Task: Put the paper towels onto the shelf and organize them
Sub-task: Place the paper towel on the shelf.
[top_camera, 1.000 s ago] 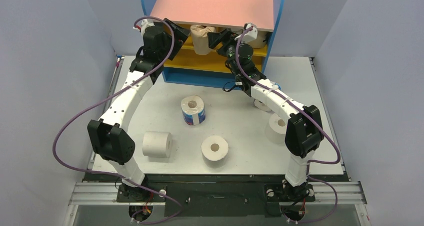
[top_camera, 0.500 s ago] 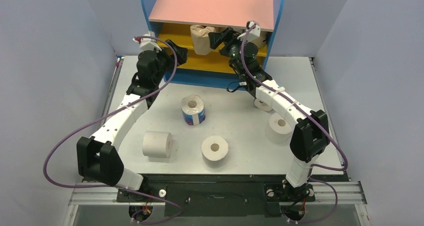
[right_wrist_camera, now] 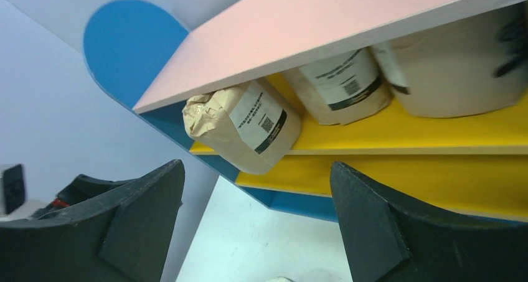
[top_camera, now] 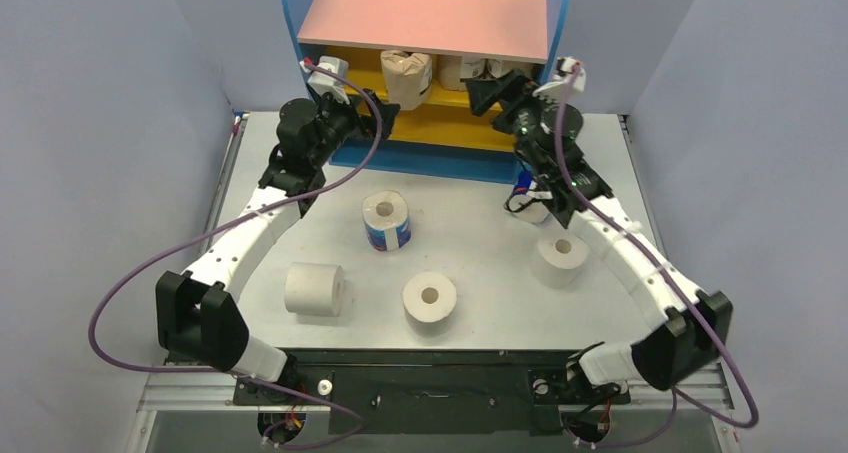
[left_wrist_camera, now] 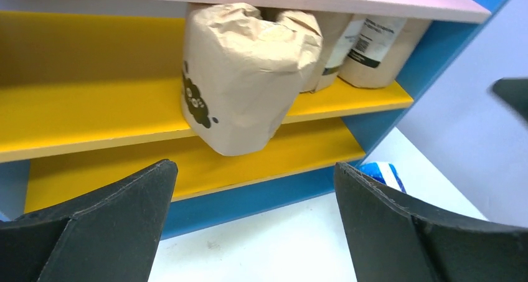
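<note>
Sitting on the shelf (top_camera: 425, 18), tan rolls (left_wrist_camera: 243, 83) lie beyond the open left hand (left_wrist_camera: 253, 169) and open right hand (right_wrist_camera: 256, 165).

Table (top_camera: 470, 188): white top; shelf (top_camera: 425, 21) stands at its far edge.
Upper yellow board (left_wrist_camera: 81, 117): left tan roll (top_camera: 407, 76), two more tan rolls (right_wrist_camera: 339, 86) in a row to its right.
Table, middle: blue-and-white roll (top_camera: 386, 220), upright.
Table, near left: white roll on its side (top_camera: 315, 289).
Table, near middle: upright white roll (top_camera: 430, 297).
Table, right: second upright white roll (top_camera: 561, 256); another blue-printed roll (left_wrist_camera: 381, 172) beyond it, mostly hidden.
</note>
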Motion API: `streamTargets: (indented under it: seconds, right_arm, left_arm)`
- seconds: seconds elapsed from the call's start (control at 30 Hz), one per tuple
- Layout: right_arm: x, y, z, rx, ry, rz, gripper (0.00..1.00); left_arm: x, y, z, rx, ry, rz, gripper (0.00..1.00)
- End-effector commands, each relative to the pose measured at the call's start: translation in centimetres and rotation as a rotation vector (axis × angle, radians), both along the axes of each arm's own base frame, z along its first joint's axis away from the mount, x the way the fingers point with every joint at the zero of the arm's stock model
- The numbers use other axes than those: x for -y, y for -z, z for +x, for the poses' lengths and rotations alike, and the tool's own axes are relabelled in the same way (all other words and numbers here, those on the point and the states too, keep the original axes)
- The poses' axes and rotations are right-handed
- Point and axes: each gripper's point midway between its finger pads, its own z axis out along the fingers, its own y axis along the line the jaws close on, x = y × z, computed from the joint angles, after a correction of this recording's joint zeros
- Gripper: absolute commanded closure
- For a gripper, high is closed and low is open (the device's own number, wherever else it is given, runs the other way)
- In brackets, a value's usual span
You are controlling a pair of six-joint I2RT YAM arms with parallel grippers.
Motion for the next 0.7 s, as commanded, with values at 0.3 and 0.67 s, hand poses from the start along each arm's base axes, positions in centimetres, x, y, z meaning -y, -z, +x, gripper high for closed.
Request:
streamTargets:
  seconds: [0.3, 0.67]
  right_arm:
    - [8.3, 3.7, -13.4, -0.054, 0.059, -0.098, 0.18]
    - [10.9, 9.8, -18.6, -0.101, 0.046, -0.157, 0.18]
  left_arm:
    - [2.5, 1.0, 0.7, 0.122, 0.134, 0.045, 0.13]
    - [3.4, -0.1, 2.8, 0.227, 0.099, 0.055, 0.04]
